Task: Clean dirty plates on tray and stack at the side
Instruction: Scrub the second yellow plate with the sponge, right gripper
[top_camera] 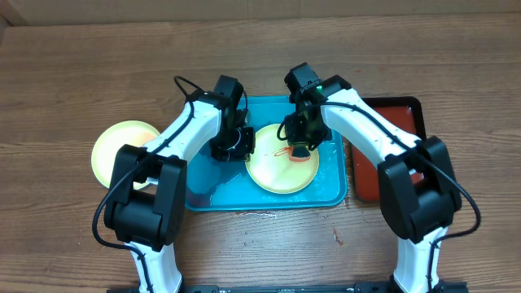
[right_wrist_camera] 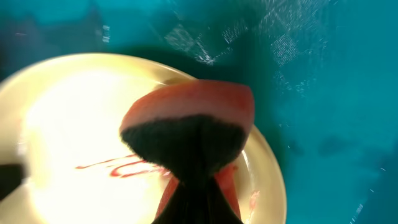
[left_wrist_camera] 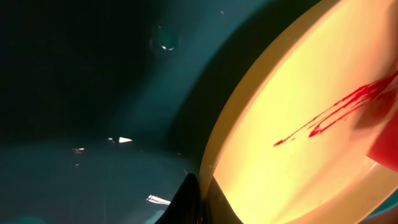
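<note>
A pale yellow plate lies on the teal tray, tilted up at its left side, with a red sauce smear across it. My left gripper is shut on that plate's left rim; the dark fingertips pinch the edge. My right gripper is shut on an orange sponge with a dark scouring face, pressed onto the plate beside the smear. A second pale yellow plate rests on the table left of the tray.
A dark red, black-rimmed tray sits right of the teal tray, partly under my right arm. Water pools on the teal tray's floor. The wooden table runs out on all sides.
</note>
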